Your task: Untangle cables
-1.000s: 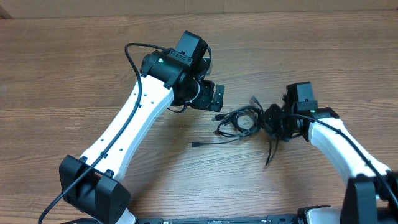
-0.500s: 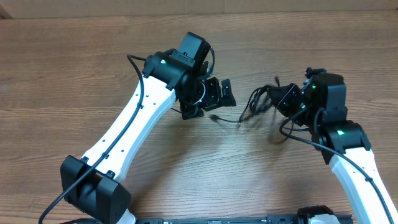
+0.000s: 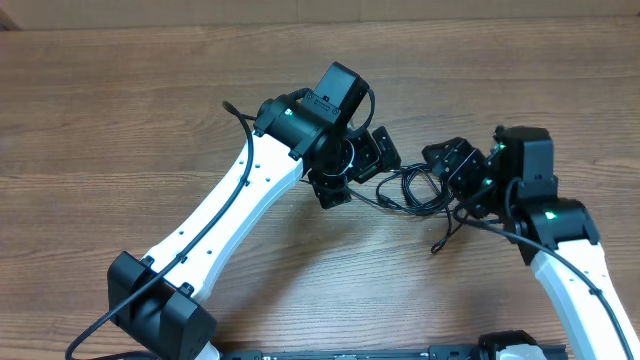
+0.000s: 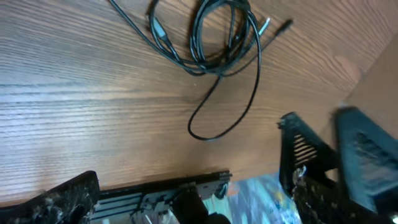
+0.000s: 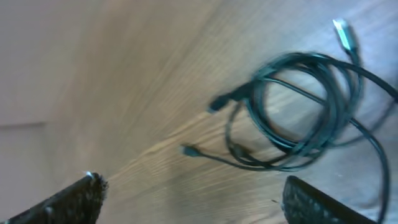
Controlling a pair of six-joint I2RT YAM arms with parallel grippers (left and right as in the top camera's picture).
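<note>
- Brown wood-grain surface [image 3: 120, 100] fills the overhead view, its grain running side to side.
- Cables [image 3: 415, 190] lie on it in a loose coil between the two hands. The bundle stretches side to side, with one tail trailing toward the arm bases.
- Left hand [image 3: 357, 172] is spread wide and empty.
- Right hand [image 3: 458, 178] is also spread wide, gripping nothing.

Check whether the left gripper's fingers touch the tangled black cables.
Apart. Left wrist view shows bare wood between the thin black cables and both open fingers.

You're looking at a wood-grain table [image 3: 120, 120] with the cables [image 3: 412, 190] lying on it in a loose tangled coil, a bit right of the middle, plug ends poking out.
</note>
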